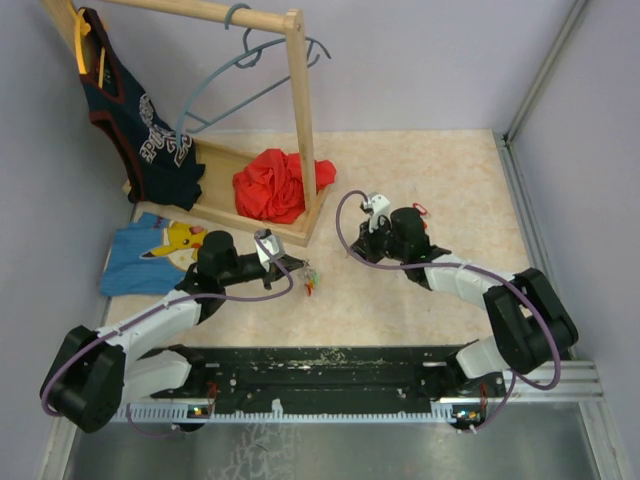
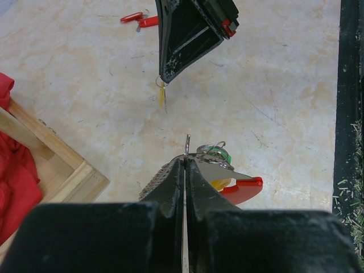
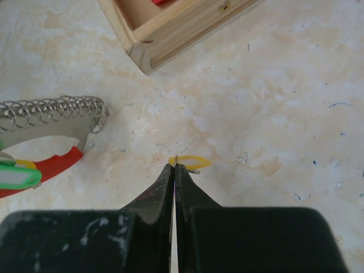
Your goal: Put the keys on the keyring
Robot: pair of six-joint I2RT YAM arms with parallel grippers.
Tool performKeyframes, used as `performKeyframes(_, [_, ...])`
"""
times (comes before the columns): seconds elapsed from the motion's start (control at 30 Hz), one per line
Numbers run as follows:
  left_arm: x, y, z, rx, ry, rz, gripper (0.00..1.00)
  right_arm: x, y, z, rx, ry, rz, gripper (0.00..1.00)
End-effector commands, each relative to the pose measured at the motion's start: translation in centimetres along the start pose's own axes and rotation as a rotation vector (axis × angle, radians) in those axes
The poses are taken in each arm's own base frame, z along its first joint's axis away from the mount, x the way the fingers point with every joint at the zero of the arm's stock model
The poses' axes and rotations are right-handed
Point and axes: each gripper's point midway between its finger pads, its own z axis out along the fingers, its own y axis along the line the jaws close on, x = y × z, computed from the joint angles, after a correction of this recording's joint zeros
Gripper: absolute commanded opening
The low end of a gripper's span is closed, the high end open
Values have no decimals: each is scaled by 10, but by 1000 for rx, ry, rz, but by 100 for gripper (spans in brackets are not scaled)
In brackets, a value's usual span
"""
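Yellow plastic marked the one key in play: the right claw [image 3: 174,166] was shut tight on the yellow key [image 3: 189,162], pinching it at the very tip of its fingers, with the key's small metal end hanging free. The left claw [image 2: 186,162] was also fully closed, and a thin upright piece of grey wire stood out from between its tips. I took this for the keyring [image 2: 187,143], though most of the loop was hidden behind the fingers. From that claw, near the middle of the table [image 2: 273,102] and off the corner of the wooden rack base [image 3: 170,40], hung a bunch of keys [image 2: 244,186] with red, green and yellow heads, tangled with small wire loops. Whether those were already threaded on the keyring could not be told from the pictures. A pair of red keys [image 2: 139,19] lay flat on their own, further toward the right side of the table and close beside the right claw. The task looked to be partway through. The yellow key was gripped but hung apart from the wire, not yet threaded on. The red pair lay untouched and would need picking up afterwards.
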Motion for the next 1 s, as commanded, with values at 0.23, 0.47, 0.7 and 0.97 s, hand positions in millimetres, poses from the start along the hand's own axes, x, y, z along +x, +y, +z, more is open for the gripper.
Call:
performKeyframes(0.23, [-7, 1, 1, 12, -23, 35, 0, 52, 6, 0, 36, 85, 31, 0])
performKeyframes(0.47, [-6, 1, 1, 13, -20, 33, 0, 83, 10, -3, 58, 181, 62, 0])
performKeyframes(0.7, [-7, 1, 0, 6, -22, 36, 0, 88, 13, -10, 71, 248, 93, 9])
performKeyframes(0.97, [-8, 1, 0, 5, -24, 39, 0, 75, 16, -16, 83, 316, 121, 33])
